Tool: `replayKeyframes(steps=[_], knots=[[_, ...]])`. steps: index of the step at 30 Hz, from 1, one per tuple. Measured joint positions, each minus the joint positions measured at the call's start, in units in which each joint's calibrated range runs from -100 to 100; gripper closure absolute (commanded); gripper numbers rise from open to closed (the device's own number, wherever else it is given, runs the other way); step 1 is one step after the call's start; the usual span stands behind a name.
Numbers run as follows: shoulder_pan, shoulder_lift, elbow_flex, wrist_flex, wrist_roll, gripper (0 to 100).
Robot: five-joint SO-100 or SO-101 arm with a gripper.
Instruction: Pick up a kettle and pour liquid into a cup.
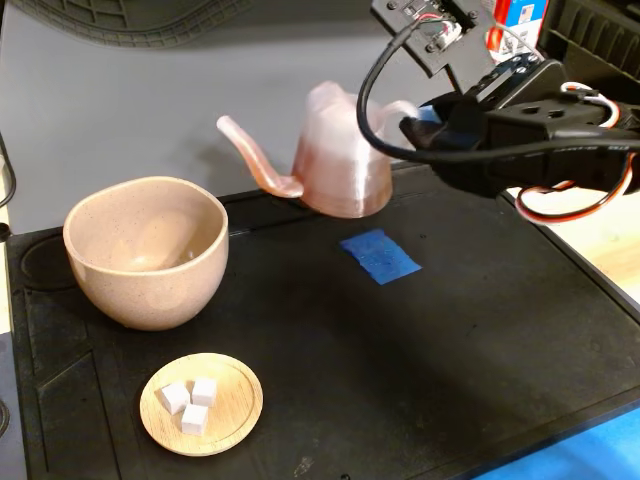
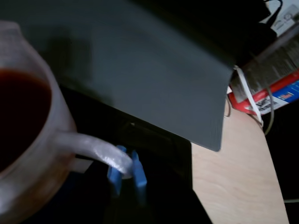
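Note:
The pinkish translucent kettle (image 1: 335, 150) is near the back edge of the black mat (image 1: 450, 350), its long spout (image 1: 250, 150) pointing left toward the cup. My gripper (image 1: 425, 118) comes in from the right and is shut on the kettle's whitish loop handle (image 2: 93, 148). In the wrist view the blue fingertips (image 2: 138, 169) pinch the handle. Dark reddish-brown liquid (image 2: 18, 109) fills the kettle (image 2: 32, 186). The speckled beige cup (image 1: 148, 250) stands upright at the left of the mat, apart from the spout. I see no liquid in the cup.
A blue tape patch (image 1: 378, 255) lies on the mat right of centre. A small wooden dish (image 1: 235, 400) with three white cubes sits in front of the cup. A grey board (image 2: 140, 70) stands behind the mat. Boxes and cables (image 2: 271, 84) crowd the back right.

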Motion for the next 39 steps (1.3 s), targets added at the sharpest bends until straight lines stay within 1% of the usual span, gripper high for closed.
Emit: replayKeyframes(steps=[15, 17, 18, 21, 26, 28, 30, 33, 37, 39], knots=[[-3.0, 0.0, -2.1, 0.0, 0.0, 99], [-2.9, 0.0, -3.7, 0.0, 0.0, 99], [-3.0, 1.7, -7.1, 0.0, 0.0, 99], [-2.9, 3.3, -9.8, 0.0, 2.7, 99], [-2.9, 3.5, -10.0, 0.0, 3.5, 99], [-2.9, 3.6, -10.0, 0.0, 5.8, 99], [-2.9, 3.6, -10.0, 0.0, 6.2, 99], [-2.9, 3.6, -10.0, 0.0, 9.4, 99], [-2.9, 3.6, -10.0, 0.0, 9.6, 99], [-3.8, 6.3, -12.3, 0.0, 9.8, 99]])
